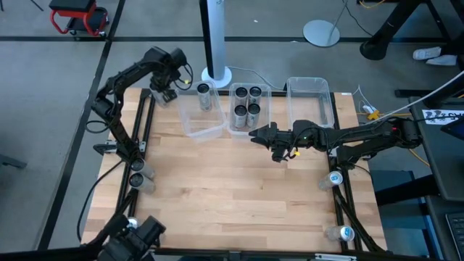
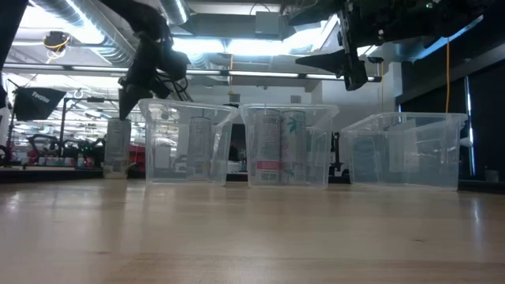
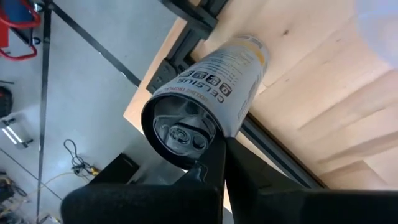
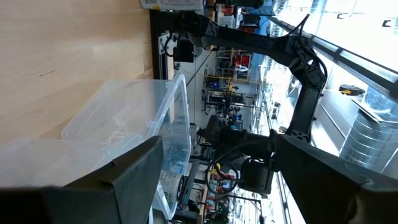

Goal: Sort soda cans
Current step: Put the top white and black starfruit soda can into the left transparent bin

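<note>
My left gripper is shut on a silver soda can over the table's far left corner; the can also shows in the low view. Three clear bins stand in a row along the far side. The left bin holds one can, the middle bin holds several cans, and I see no can in the right bin. My right gripper hovers open just in front of the middle bin with nothing between its fingers. My left gripper pinches the can's top rim between its two fingers, at the rim's edge nearest the wrist. The fingers come from above, slanting down. The can is upright below them, its open-tab top toward the wrist; whether its lower end touches the table I cannot tell.
Two more cans stand at the table's left edge, and others at the right edge and near right corner. A white pole's base sits behind the bins. Bare wood fills the middle and near side.
</note>
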